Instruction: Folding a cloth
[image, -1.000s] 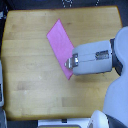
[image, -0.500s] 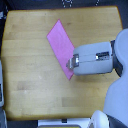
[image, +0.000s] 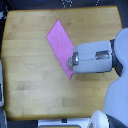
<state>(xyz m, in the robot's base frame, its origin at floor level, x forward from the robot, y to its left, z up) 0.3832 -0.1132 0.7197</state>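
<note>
Little change is seen since earlier: gripper is kept over the cloth edge; jaw state cannot be told.

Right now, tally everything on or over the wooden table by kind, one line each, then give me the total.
Pink cloth: 1, lying flat and diagonal on the wooden table.
Gripper: 1, over the cloth's lower end; its fingertips are too blurred to tell open from shut.
Total: 2
</note>
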